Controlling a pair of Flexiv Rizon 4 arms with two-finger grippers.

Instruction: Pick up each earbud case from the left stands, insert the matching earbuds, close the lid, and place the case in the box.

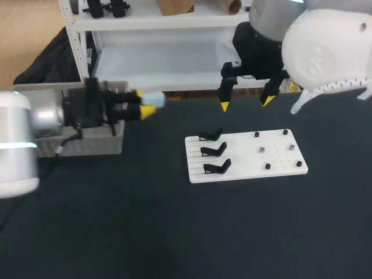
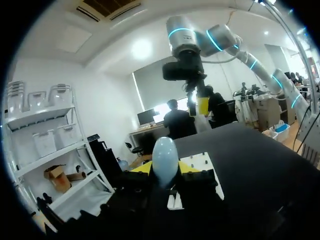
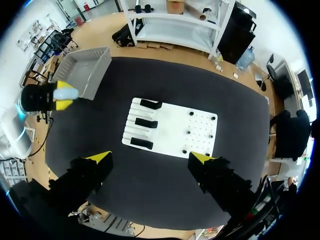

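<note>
A: Where's the earbud case (image 1: 156, 99)?
B: Pale blue, pinched in the left hand (image 1: 145, 103), well left of the white board (image 1: 244, 156).
A: The right hand (image 1: 246, 103)?
B: Spread wide, above the board's far edge.

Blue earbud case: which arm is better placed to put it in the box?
Left. The left gripper is shut on the case beside the grey box. The right gripper hangs open above the white board, farther from the box, holding nothing.
</note>
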